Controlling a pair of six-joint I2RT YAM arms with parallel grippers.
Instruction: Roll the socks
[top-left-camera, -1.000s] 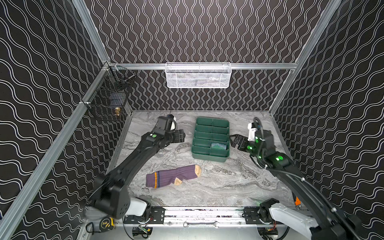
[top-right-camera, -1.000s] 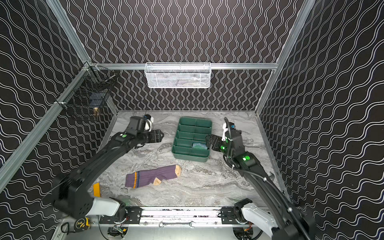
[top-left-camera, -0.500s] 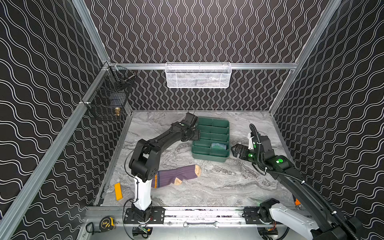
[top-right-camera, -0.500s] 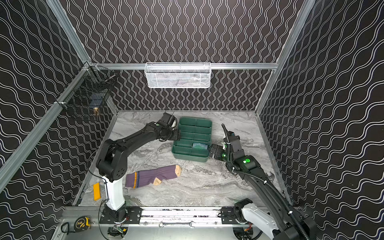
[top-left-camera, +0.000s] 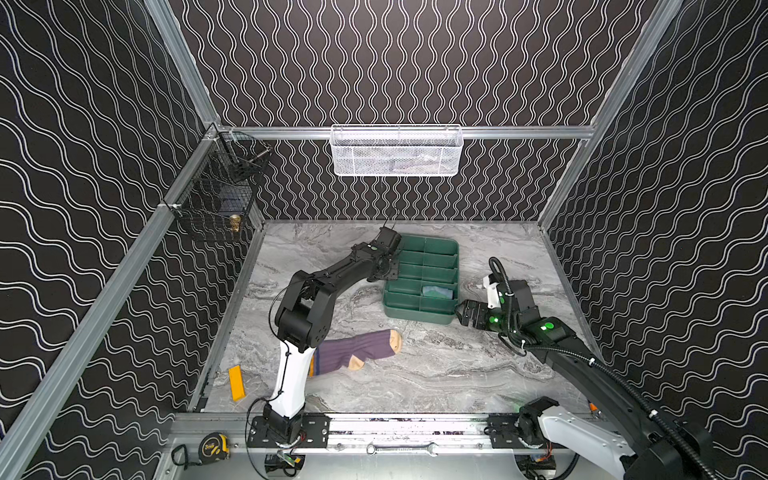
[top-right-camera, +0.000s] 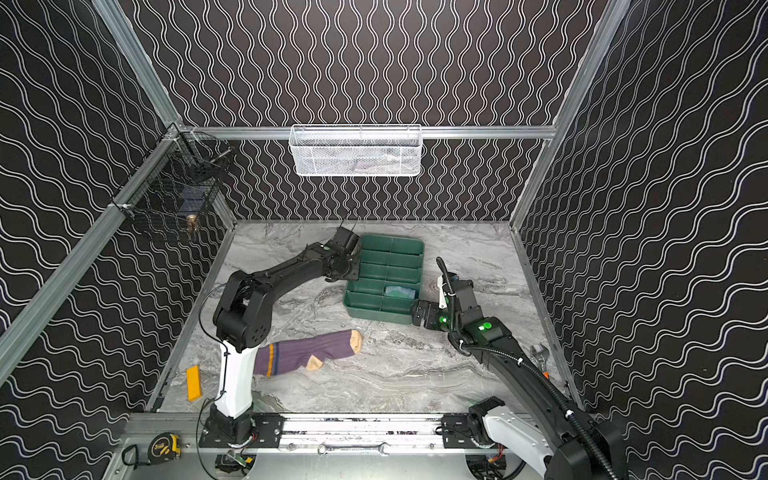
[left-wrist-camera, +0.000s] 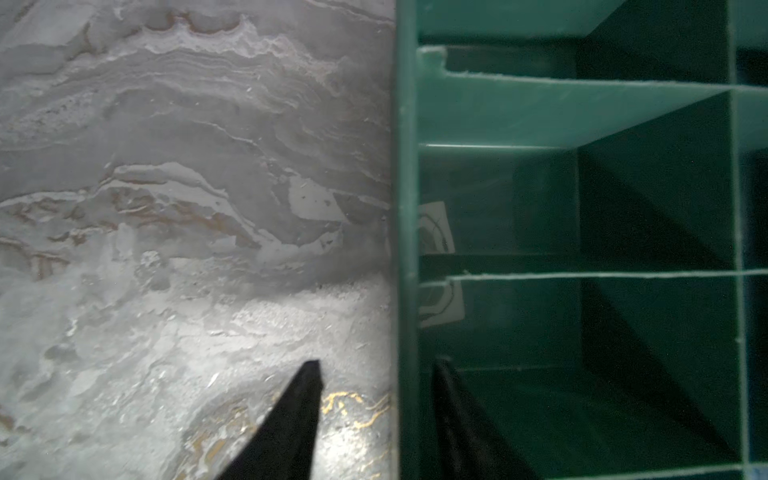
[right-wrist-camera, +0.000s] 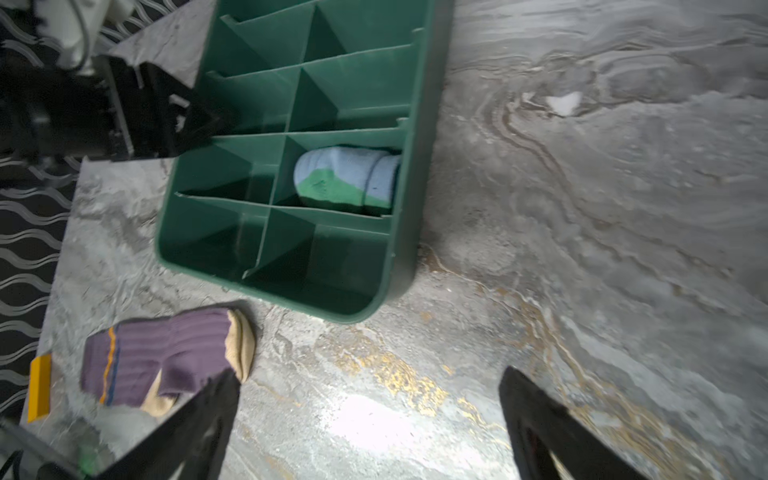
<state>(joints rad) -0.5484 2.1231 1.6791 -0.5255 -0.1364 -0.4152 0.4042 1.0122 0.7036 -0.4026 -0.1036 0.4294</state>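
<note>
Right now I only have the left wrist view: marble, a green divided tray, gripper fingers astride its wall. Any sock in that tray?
Observer: Yes. A rolled blue-and-green sock sits in one compartment of the green tray, second row from its near end, on the right arm's side.
Operator: And the other sock?
Observer: The purple sock lies flat, unrolled, on the table in front of the tray.
Operator: And the other arm?
Observer: The right gripper is open and empty, over bare table by the tray's near corner.
</note>
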